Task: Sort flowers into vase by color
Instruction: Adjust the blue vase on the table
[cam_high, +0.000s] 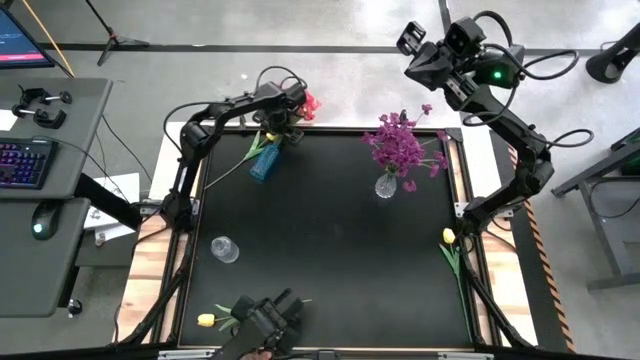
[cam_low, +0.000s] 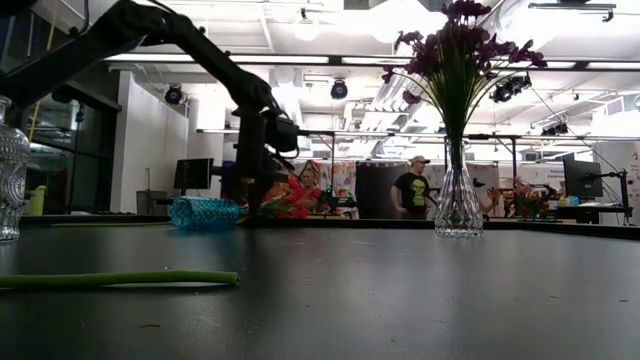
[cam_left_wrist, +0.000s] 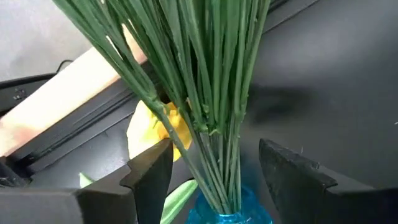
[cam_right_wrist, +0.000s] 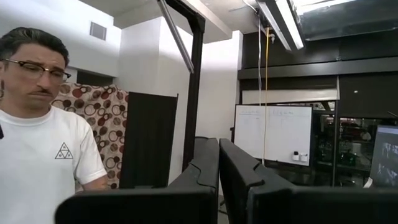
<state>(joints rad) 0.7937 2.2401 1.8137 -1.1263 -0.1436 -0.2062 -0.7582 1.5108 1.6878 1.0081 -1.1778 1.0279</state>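
A blue vase (cam_high: 265, 162) lies on its side near the table's far left corner. A bundle of red-pink flowers (cam_high: 308, 103) sticks into its mouth (cam_left_wrist: 227, 210) by the green stems (cam_left_wrist: 214, 106). A yellow bud (cam_left_wrist: 155, 127) lies beside the stems. My left gripper (cam_left_wrist: 214, 171) is open above that mouth, one finger on each side of the stems and apart from them. Purple flowers (cam_high: 400, 145) stand upright in a clear vase (cam_high: 386, 185). My right gripper (cam_right_wrist: 219, 171) is shut, raised beyond the far right corner (cam_high: 412, 40).
A clear empty vase (cam_high: 224, 249) stands on the table's left side. One yellow tulip (cam_high: 207, 320) lies at the near edge with its stem (cam_low: 120, 279) flat on the table, another (cam_high: 449, 237) at the right edge. A person (cam_right_wrist: 43, 143) stands beyond the table.
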